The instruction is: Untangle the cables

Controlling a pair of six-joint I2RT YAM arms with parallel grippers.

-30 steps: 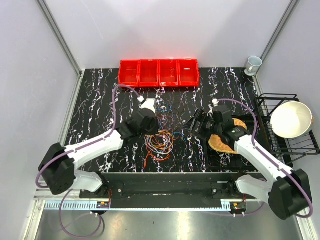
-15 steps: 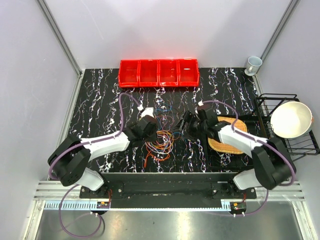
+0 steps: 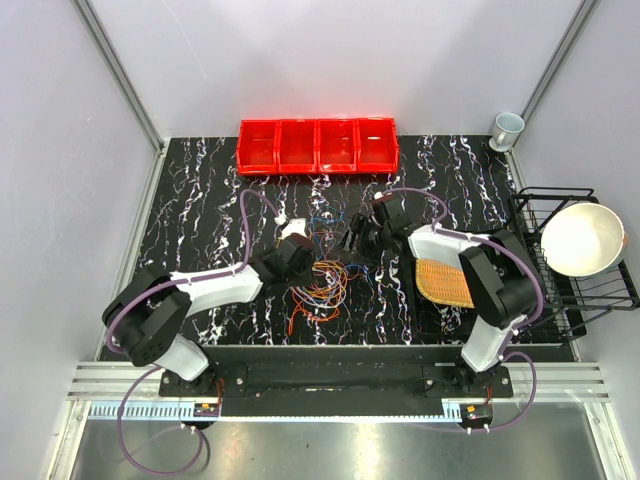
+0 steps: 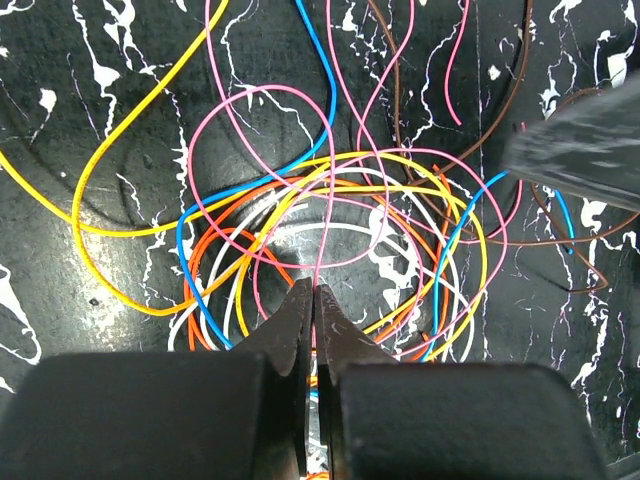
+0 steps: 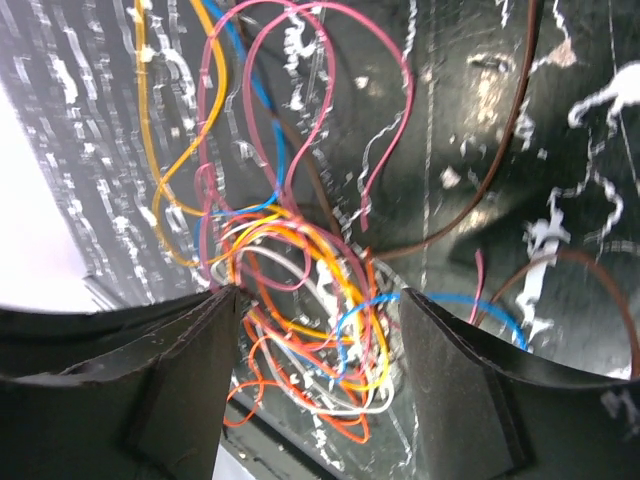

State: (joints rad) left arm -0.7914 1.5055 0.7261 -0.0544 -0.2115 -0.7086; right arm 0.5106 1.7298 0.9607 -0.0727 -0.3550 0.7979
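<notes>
Limp, light and snag-prone, the cables want grasping at loose ends; left gripper jaws pinch a pink strand; right gripper jaws gape.

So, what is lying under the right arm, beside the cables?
A woven straw-coloured mat lies flat there, right of the cables. The right arm covers its right edge, so the full outline, and anything on that part, cannot be seen.

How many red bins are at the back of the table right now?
4, side by side in one row at the far edge of the table: leftmost bin, second bin, third bin, rightmost bin. None appears hidden.
</notes>
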